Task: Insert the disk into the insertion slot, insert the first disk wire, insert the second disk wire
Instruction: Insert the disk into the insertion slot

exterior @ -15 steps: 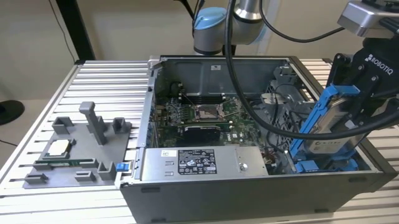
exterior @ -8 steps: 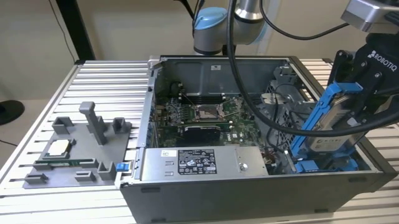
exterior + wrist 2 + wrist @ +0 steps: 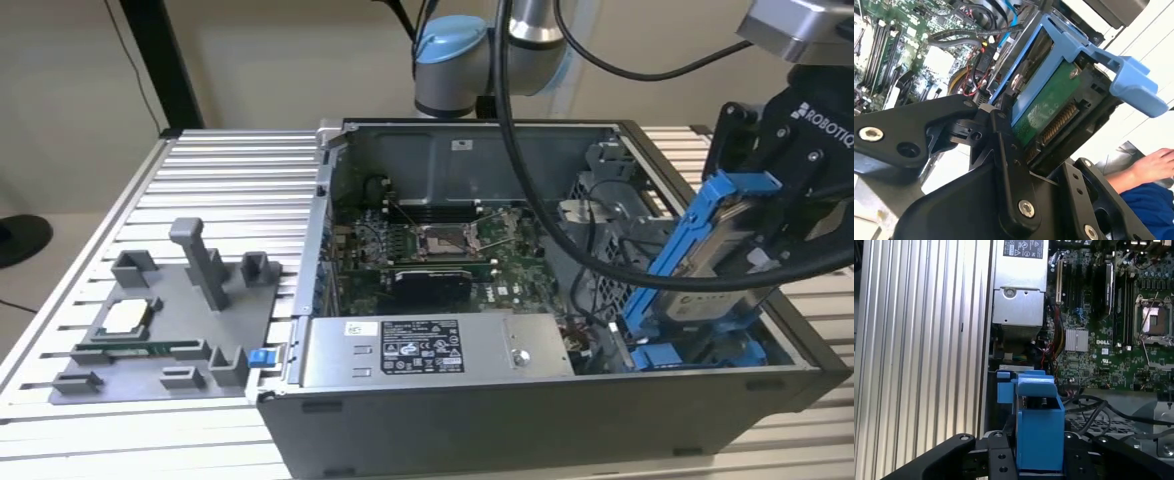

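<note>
Counting what's on my screens: one black two-fingered pincer, one disk, one open dark-grey computer case, one green motherboard and one grey labelled power-supply box. One person's hand with a blue sleeve shows in the second wrist view, out past the pincer and outside the case.

The disk is a flat silver-grey rectangular drive clipped into a bright blue plastic carrier frame. In the second wrist view its green circuit-board face is turned my way, with a row of gold connector contacts and a hooked blue tab at one end of the frame.

I've got the pincer's fingers closed in on the disk, one on each flat side, clamping it between them. In the exterior view it hangs tilted below the pincer. Its lower end is down by the insertion slot, a narrow bay with blue plastic rails in the perforated grey metal cage under the pincer. Whether the tip has entered the rails, I can't tell. The motherboard and power-supply box sit lower, off to the pincer's side.
</note>
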You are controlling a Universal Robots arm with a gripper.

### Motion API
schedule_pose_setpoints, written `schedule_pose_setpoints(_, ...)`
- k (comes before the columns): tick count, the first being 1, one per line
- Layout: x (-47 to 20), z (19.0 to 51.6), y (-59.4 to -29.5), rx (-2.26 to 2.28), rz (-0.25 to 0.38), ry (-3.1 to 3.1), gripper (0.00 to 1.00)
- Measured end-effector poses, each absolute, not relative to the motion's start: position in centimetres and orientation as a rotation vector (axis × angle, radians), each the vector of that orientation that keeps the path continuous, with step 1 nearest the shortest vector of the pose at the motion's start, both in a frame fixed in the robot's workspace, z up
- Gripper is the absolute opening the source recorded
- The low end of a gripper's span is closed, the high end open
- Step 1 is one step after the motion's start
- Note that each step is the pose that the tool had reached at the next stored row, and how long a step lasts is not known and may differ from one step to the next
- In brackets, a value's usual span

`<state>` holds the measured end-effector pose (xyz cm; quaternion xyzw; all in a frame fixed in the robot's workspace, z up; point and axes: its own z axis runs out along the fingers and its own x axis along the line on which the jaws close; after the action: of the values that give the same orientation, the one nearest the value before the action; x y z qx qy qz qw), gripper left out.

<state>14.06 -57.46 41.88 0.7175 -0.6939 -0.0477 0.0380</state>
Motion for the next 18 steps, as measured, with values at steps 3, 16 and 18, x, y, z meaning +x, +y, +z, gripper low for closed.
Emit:
schedule_pose_setpoints(3,14.2,41.7,-57.5,2.208,-0.162,-2.128,0.0)
schedule_pose_setpoints(16,14.3,40.9,-57.9,2.202,-0.184,-2.149,0.0)
schedule_pose_setpoints(18,14.3,40.7,-58.0,2.198,-0.185,-2.154,0.0)
